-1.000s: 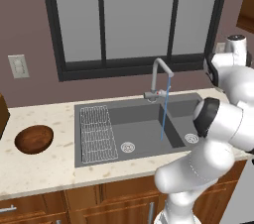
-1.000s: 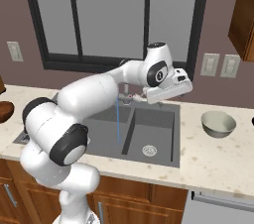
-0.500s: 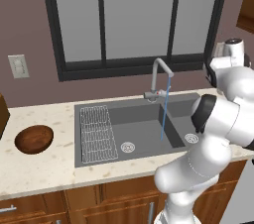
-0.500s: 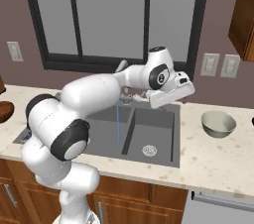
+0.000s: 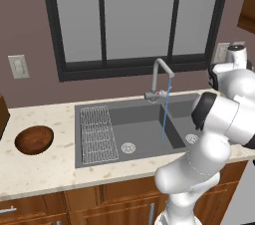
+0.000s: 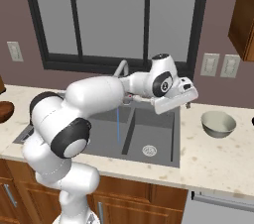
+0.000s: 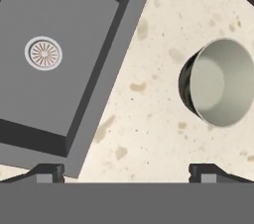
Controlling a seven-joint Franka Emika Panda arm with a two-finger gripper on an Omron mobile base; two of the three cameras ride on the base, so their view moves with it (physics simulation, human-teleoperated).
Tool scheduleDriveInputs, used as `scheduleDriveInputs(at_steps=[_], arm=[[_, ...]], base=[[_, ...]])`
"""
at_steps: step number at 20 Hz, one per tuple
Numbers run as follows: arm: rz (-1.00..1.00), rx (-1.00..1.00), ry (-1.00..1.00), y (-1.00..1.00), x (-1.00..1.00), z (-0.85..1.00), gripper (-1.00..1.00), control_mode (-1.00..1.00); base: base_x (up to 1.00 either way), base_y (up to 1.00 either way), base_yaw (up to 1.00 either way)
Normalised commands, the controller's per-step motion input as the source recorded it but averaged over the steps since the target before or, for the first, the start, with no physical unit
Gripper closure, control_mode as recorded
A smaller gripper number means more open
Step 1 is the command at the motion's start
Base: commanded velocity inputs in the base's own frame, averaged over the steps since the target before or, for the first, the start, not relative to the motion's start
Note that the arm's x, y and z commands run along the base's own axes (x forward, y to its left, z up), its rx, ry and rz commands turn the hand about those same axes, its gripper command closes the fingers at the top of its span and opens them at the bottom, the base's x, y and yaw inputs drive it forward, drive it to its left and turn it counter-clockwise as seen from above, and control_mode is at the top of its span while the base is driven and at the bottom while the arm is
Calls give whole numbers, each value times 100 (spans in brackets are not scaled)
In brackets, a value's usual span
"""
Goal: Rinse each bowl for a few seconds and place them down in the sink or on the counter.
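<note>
The pale grey-green bowl [image 6: 218, 124] stands upright on the counter [image 6: 213, 158] right of the sink [image 6: 154, 134]. My gripper [image 6: 187, 96] hangs open and holds nothing, above the sink's right edge and left of this bowl. In the hand view the bowl [image 7: 218, 82] lies ahead and to the right of my gripper [image 7: 130, 172], apart from the fingertips [image 7: 47, 171]. The reddish-brown wooden bowl [image 5: 34, 139] rests on the counter [image 5: 40, 169] left of the sink [image 5: 144, 119], far from the gripper. It also peeks in at the left edge as the wooden bowl [image 6: 5, 110].
A thin stream of water [image 5: 163, 114] runs from the curved faucet [image 5: 160, 72] into the sink near its divider. A wire grid rack [image 5: 97, 132] lies in the left basin. Behind the sink are a dark-framed window and wall outlets [image 6: 219, 65].
The hand has sunk a little and edged right over the sink's right edge, toward the pale bowl. The jaws stay open, both bowls are unmoved and the water still runs.
</note>
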Motion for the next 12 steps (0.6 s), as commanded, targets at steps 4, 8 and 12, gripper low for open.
scheduleDriveInputs(at_steps=[4,8,12], arm=[[4,1,-2,-21,6,-19,-100,-100],[3,0,-2,-22,13,-10,-100,-100],[2,0,-2,-19,11,-5,-100,-100]], base=[[0,0,0],[0,0,0],[0,0,0]])
